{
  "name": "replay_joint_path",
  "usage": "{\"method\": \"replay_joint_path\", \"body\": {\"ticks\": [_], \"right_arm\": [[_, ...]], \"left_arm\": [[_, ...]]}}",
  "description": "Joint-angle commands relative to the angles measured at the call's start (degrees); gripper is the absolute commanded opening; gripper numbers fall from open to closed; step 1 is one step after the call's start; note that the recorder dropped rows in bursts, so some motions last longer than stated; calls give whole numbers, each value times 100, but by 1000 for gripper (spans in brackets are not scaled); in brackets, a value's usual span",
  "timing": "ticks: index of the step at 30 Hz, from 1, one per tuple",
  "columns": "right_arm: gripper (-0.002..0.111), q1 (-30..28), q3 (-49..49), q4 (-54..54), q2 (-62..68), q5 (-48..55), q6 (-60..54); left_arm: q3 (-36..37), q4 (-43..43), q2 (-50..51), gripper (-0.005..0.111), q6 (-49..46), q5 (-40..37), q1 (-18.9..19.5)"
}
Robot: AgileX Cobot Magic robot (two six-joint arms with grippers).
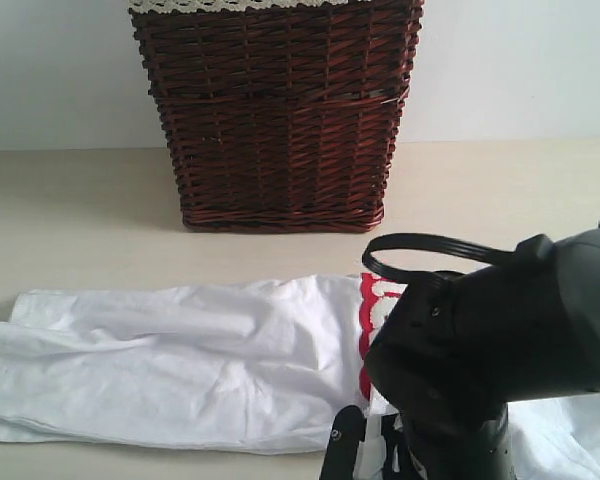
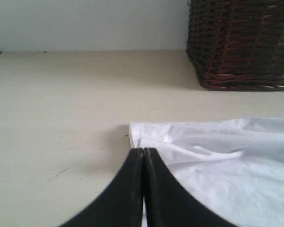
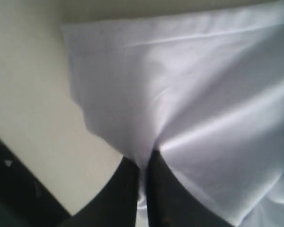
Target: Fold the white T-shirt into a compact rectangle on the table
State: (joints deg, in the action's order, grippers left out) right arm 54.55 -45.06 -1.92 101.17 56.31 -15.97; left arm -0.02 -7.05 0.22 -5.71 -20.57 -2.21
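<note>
The white T-shirt (image 1: 170, 360) lies stretched left to right across the table (image 1: 80, 210), folded into a long band. Its red-outlined lettering (image 1: 372, 300) peeks out beside the black right arm. My right gripper (image 1: 372, 452) is low at the front edge, shut on a pinch of the shirt's cloth (image 3: 189, 109), which drapes away from the fingers (image 3: 128, 189). My left gripper (image 2: 143, 150) is out of the exterior view. It hovers well above the table at the shirt's left edge (image 2: 135, 135), shut, with nothing between its fingers (image 2: 128, 189).
A dark brown wicker basket (image 1: 280, 110) with a lace-trimmed liner (image 1: 230, 5) stands behind the shirt against the pale wall, also seen as the basket (image 2: 241, 42) in the left wrist view. The bulky right arm (image 1: 510, 340) hides the shirt's right part.
</note>
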Motion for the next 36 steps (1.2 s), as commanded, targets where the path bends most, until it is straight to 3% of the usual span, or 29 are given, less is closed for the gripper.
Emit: {"method": "replay_joint_path", "body": {"ticks": [1, 8, 14, 21, 27, 31, 33, 36], "right_arm": [[0, 8, -7, 250, -411, 546, -461], [0, 8, -7, -123, -863, 327, -912], [12, 8, -7, -733, -1193, 290, -640], [18, 8, -7, -1319, -1677, 195, -393], [19, 8, -253, -2406, -1987, 221, 426], [19, 8, -314, -3575, -2012, 99, 2034], [19, 8, -314, -3554, -2012, 74, 2338], [20, 8, -314, -2493, -2034, -9, 1921]], "left_arm": [[2, 14, -22, 0, 7, 33, 20], [2, 14, -22, 0, 7, 33, 20], [2, 14, -22, 0, 7, 33, 20], [2, 14, -22, 0, 7, 33, 20], [2, 14, -22, 0, 7, 33, 20], [2, 14, -22, 0, 7, 33, 20], [2, 14, -22, 0, 7, 33, 20], [2, 14, -22, 0, 7, 33, 20]]}}
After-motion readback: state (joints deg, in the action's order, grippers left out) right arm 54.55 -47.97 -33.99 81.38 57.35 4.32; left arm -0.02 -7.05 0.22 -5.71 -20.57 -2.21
